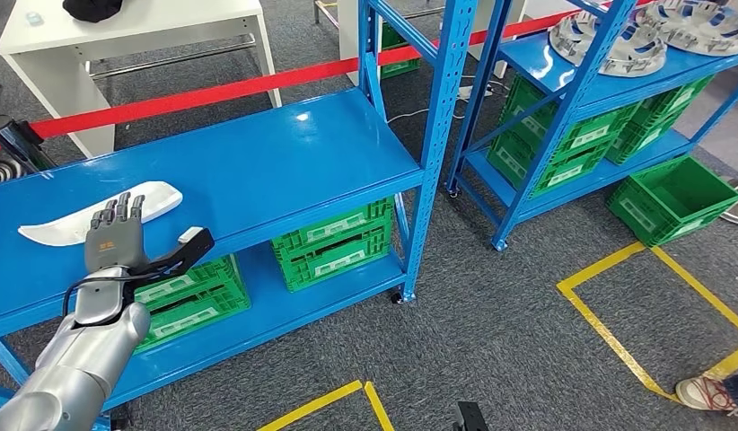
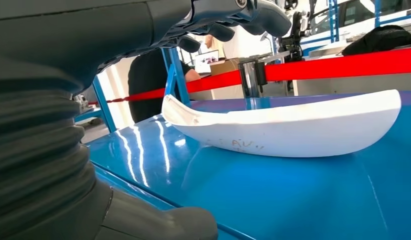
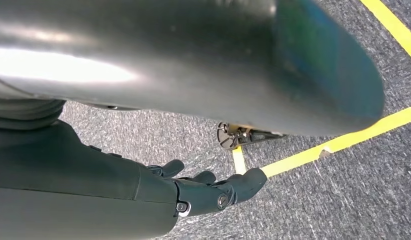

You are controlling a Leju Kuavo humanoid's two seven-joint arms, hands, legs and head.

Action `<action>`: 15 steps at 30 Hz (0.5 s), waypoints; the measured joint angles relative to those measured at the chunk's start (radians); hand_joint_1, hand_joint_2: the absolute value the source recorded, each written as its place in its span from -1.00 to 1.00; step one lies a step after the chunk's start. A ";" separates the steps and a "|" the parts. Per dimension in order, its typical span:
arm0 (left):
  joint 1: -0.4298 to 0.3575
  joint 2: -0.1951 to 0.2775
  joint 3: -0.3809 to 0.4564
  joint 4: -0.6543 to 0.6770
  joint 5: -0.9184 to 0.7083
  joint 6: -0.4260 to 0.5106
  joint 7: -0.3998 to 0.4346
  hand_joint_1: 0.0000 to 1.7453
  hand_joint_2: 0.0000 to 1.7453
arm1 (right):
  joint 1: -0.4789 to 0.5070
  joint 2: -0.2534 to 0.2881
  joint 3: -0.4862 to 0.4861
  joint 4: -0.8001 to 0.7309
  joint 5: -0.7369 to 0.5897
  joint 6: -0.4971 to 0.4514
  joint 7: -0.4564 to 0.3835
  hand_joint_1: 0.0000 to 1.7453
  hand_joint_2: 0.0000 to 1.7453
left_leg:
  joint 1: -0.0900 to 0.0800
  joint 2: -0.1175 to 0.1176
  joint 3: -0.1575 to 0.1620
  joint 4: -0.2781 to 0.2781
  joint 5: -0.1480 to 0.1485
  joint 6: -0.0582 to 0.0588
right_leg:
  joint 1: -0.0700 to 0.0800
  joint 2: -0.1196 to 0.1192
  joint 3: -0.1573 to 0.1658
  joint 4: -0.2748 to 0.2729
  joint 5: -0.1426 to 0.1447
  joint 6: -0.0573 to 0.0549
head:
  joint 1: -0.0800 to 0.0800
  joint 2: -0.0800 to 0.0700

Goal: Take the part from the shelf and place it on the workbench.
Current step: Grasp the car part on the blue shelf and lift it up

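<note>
The blue shelf [image 1: 258,171] spans most of the head view, its left end cut off by the frame edge, with green crates [image 1: 334,242] stacked on its lower tier, partly hidden behind the upper board. A second blue shelf [image 1: 608,90] stands to the right, carrying grey round castings [image 1: 608,40] cut off at the top. On the near shelf's top board lies the white curved part [image 1: 101,215], its middle covered by the left hand [image 1: 123,238], which hovers over it with fingers spread and thumb out wide, holding nothing; whether fingertips touch the part cannot be told. The right hand [image 3: 208,190] hangs over grey carpet and yellow floor tape [image 3: 338,142], fingers loosely apart and empty.
</note>
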 joint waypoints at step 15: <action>0.069 -0.020 0.002 0.012 0.042 0.103 -0.012 0.80 1.00 | 0.000 0.002 -0.001 0.000 0.009 -0.005 -0.003 -1.00 -1.00 | 0.000 0.000 0.000 0.000 0.000 0.000 | 0.000 0.000 0.000 0.000 -0.001 0.000 | 0.000 0.000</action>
